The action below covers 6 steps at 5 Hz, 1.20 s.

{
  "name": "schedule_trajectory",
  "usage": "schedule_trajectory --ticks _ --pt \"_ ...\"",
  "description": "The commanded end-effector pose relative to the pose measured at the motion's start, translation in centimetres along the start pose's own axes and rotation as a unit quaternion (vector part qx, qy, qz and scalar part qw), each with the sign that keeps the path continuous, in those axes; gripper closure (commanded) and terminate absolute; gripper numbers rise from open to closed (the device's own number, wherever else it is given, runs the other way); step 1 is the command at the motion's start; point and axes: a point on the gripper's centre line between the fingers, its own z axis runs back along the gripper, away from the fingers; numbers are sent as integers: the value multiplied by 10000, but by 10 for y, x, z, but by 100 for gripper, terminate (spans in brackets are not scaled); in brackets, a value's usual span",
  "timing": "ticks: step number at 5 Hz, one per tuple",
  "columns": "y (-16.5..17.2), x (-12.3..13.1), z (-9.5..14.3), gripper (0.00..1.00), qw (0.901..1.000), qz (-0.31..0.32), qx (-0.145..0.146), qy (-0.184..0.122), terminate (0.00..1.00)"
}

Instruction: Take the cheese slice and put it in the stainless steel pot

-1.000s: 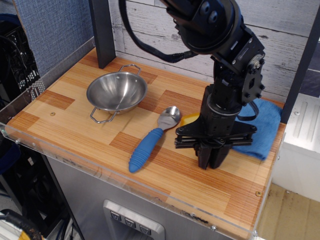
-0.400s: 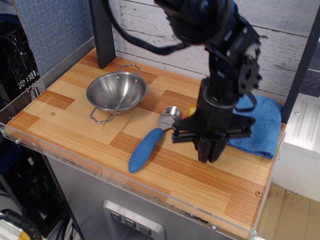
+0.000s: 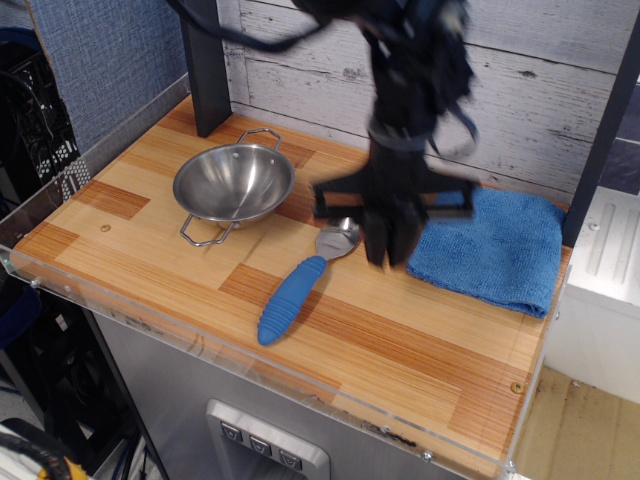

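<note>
The stainless steel pot (image 3: 234, 182) stands upright and empty at the back left of the wooden table, its two wire loop handles visible. My gripper (image 3: 388, 248) hangs blurred over the middle of the table, right of the pot and just right of the spoon's bowl. Its dark fingers (image 3: 380, 238) point down and read as one smeared block, so I cannot tell whether they are open or shut. The yellow cheese slice does not show; the spot where it lay is covered by the gripper.
A metal spoon with a blue handle (image 3: 292, 297) lies diagonally in front of the pot. A blue cloth (image 3: 490, 245) lies at the right rear. A dark post (image 3: 205, 65) stands behind the pot. A clear plastic lip (image 3: 250, 365) runs along the front edge.
My gripper has moved up and to the back left, from the front right of the table to just beside the spoon's bowl. The yellow cheese seen earlier is now covered. More cloth shows.
</note>
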Motion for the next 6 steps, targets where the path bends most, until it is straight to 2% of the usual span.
schedule_trajectory --ticks 1,2,3,4,5,6 --pt "57 65 24 100 9701 -2296 -784 -44 0" --pt "92 80 34 100 9327 -3500 -855 -178 0" --pt "129 78 37 100 9285 -3641 -713 -162 0" --pt "154 73 39 100 9349 -3517 -430 -210 0" --pt "161 60 25 100 9474 -3179 -381 -54 0" --pt "151 48 5 100 9514 -3051 -395 146 0"
